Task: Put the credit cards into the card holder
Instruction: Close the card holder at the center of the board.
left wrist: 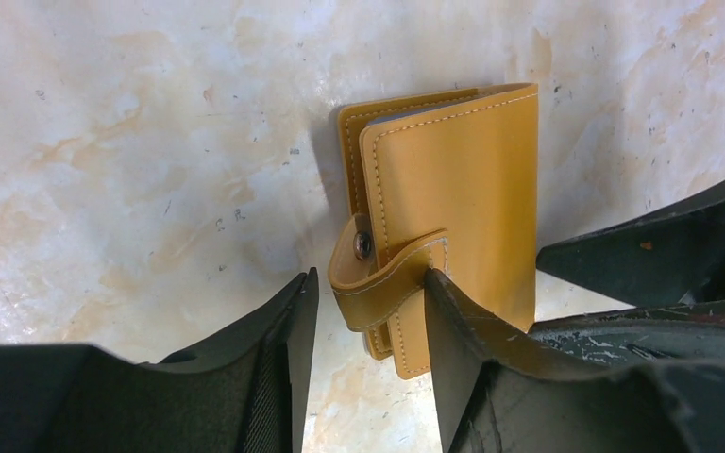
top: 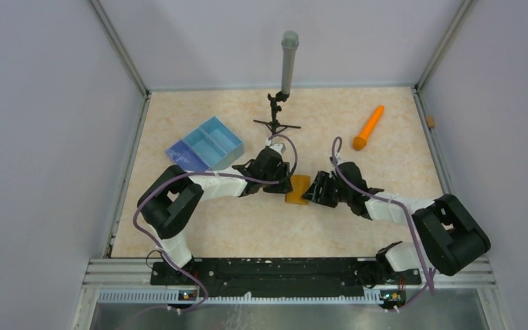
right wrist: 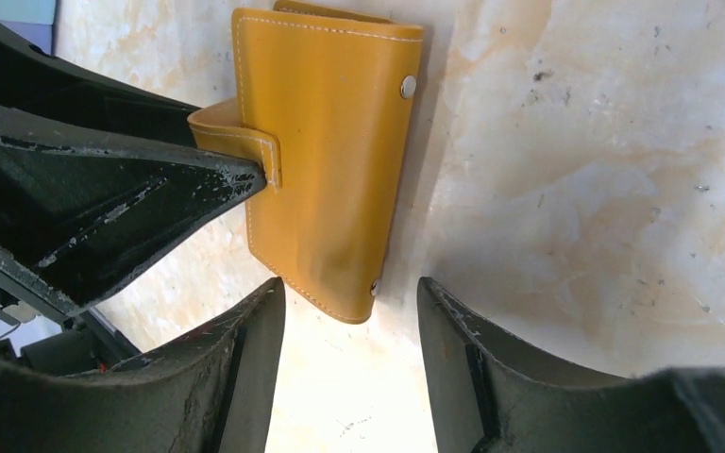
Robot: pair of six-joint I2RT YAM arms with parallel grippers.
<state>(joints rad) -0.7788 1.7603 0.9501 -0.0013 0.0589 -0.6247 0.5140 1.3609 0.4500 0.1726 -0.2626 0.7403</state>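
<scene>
The job is near its end: the mustard-orange folded leather card holder [left wrist: 453, 189] lies shut on the pale marbled surface [left wrist: 151, 142], between the two arms, and its tab has to be fastened with the cards already inside. The credit cards cannot be made out in any view, but they appear to be in the holder already. The left hand [left wrist: 370, 278] is about half open, its black fingers straddling the wallet's looped snap tab [left wrist: 378, 283]. One fingertip touches the tab's free end and the other stands just beside the loop, so the tab is bracketed but not pinched. The right hand [right wrist: 350, 283] is open and holds nothing, with the wallet's near corner lying just ahead of the gap between its fingers. The next move probably calls for the left hand to press the tab closed. Meanwhile the right hand would pin the wallet body so it does not lift or slide.
</scene>
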